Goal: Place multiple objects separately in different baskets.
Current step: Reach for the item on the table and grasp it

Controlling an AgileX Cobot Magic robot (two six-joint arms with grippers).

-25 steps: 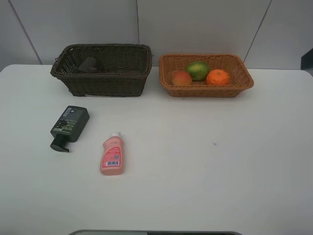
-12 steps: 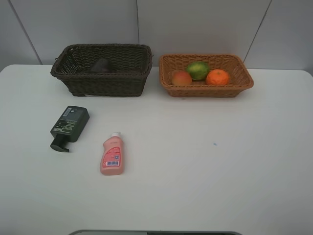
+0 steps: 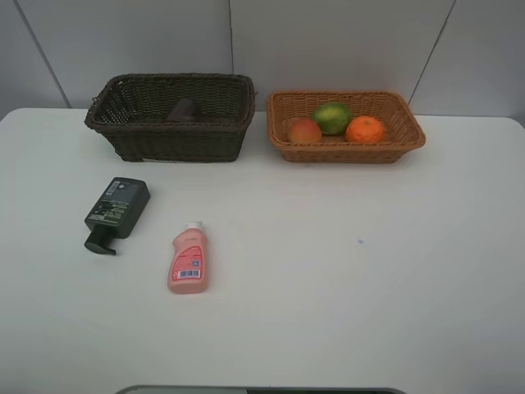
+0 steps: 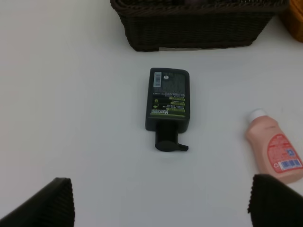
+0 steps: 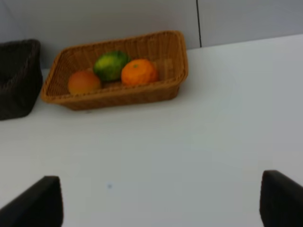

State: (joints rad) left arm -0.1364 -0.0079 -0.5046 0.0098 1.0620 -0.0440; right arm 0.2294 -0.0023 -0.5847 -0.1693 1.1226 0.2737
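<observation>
L end effector (image 4: 161,203) released, jaws wide, nothing btwn them. R end effector (image 5: 163,198) also released & empty. On bench (image 3: 369,271), dark brown basket (image 3: 168,139) sits at 11 o'clock w/ dim tumbler (image 3: 184,111) inside. Tan basket (image 3: 344,153) is just beside it at 1 o'clock, holding peach (image 3: 304,130), lime (image 3: 331,117) & orange (image 3: 365,129). Pump bottle (image 3: 119,209) lies flat at 9 o'clock, pump head toward 6. Pink bottle (image 3: 188,261) lies flat at 8 o'clock, cap toward 12, apart from pump bottle.

both the dark brown basket (image 3: 171,123) and tan basket (image 3: 344,141) are rough woven wicker. the desk (image 3: 344,287) looks smooth and matt. the pink bottle (image 3: 188,261) is glossy plastic.
</observation>
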